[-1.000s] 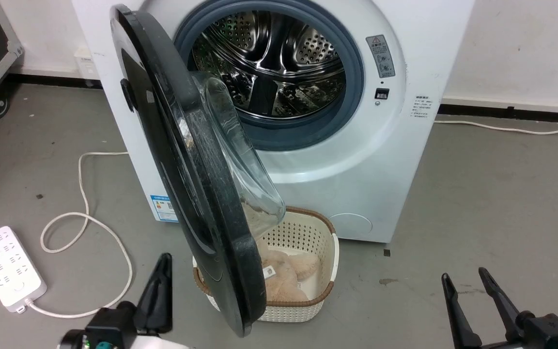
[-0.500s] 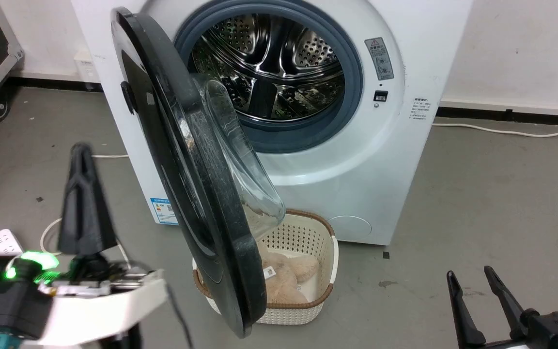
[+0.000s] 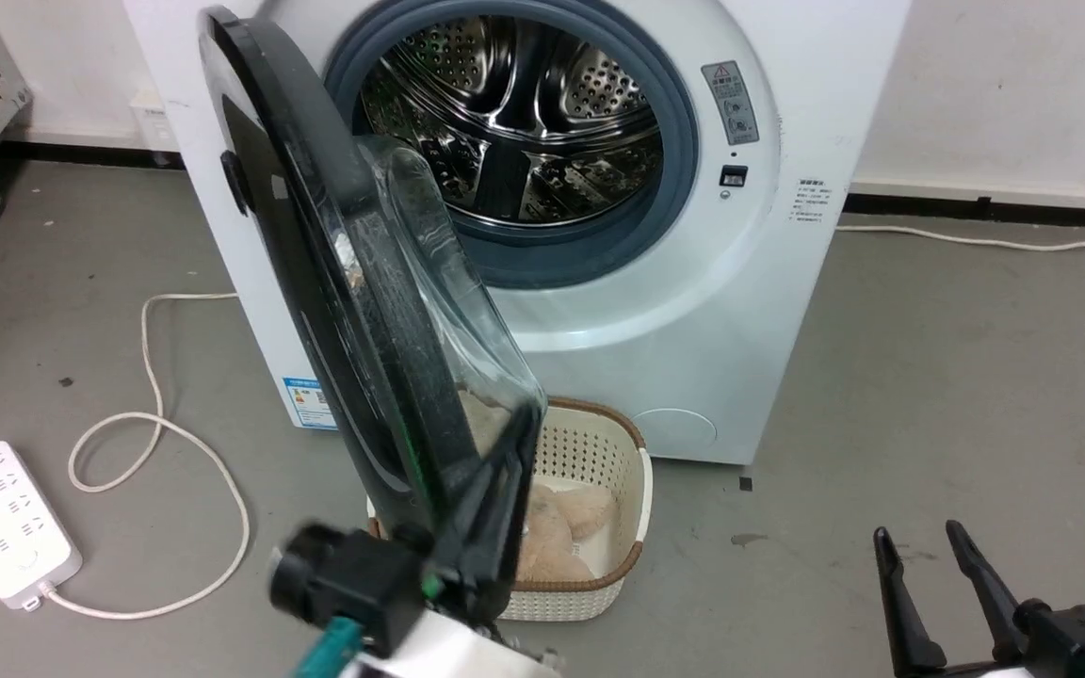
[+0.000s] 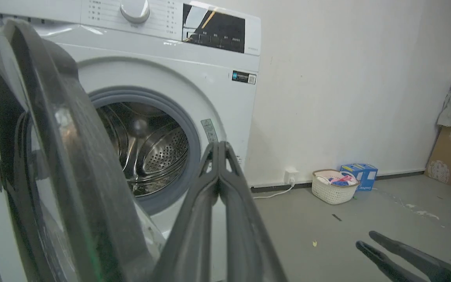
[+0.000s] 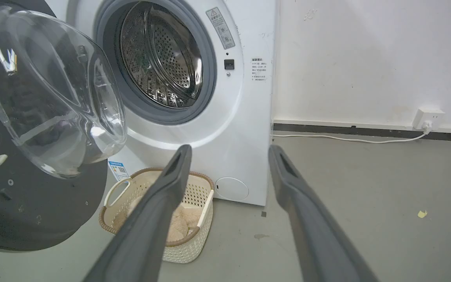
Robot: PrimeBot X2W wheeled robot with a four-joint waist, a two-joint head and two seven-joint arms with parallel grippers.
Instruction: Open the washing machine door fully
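by the washing machine door (image 3: 316,282), left tool (image 4: 218,149) is pressed together, right tool (image 3: 916,533) spread; blue label (image 3: 307,403) illegible.

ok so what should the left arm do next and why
Probably sweep the left gripper toward the robot's left, pressing against the inner side of the washing machine door. The fingers are shut and sit just inside the door's lower rim, and the door stands only about half open, edge-on to the head camera. A sideways push should swing it wider.

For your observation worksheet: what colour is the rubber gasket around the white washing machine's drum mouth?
Blue-grey; the rubber gasket shows best in the right wrist view.
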